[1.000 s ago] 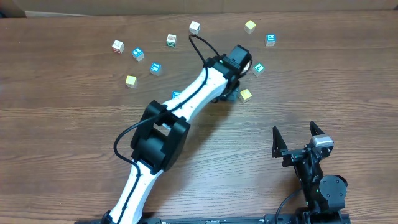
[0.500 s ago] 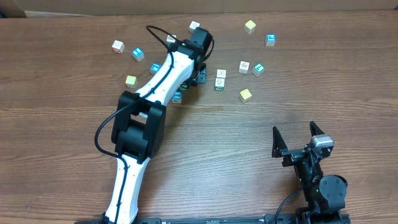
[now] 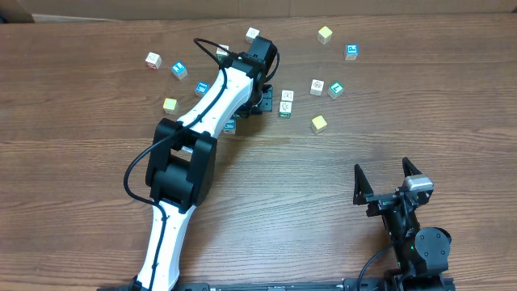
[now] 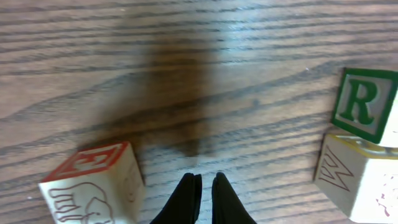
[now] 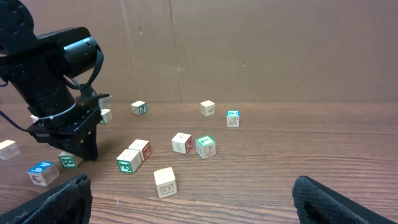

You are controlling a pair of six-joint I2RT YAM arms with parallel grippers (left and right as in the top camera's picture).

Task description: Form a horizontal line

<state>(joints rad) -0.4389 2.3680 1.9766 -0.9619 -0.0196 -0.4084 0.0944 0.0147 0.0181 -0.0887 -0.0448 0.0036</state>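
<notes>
Small lettered cubes lie scattered over the wooden table; no horizontal line of them shows. My left gripper (image 3: 262,102) points down at the table among them, shut with nothing between its fingers (image 4: 206,188). Its wrist view has a red-topped cube with an elephant drawing (image 4: 93,183) just left of the tips. A green R cube (image 4: 364,102) and a W cube (image 4: 354,177) sit together off to the right. That pair (image 3: 286,102) lies right of the gripper in the overhead view. A pale yellow cube (image 3: 320,123) lies further right. My right gripper (image 3: 388,183) rests near the front edge, open and empty (image 5: 199,196).
More cubes: white (image 3: 153,59), blue (image 3: 178,69), yellow (image 3: 170,104) at the left; white (image 3: 253,34), yellow (image 3: 325,34), blue (image 3: 351,51) along the back; two (image 3: 326,87) at the right. A blue cube (image 3: 230,124) peeks from under the left arm. A cardboard wall (image 5: 249,50) stands behind.
The left arm swung left from the right-hand cubes to the middle, uncovering the white and green pair. Over the last half second it has moved only slightly. The right arm has not moved.
</notes>
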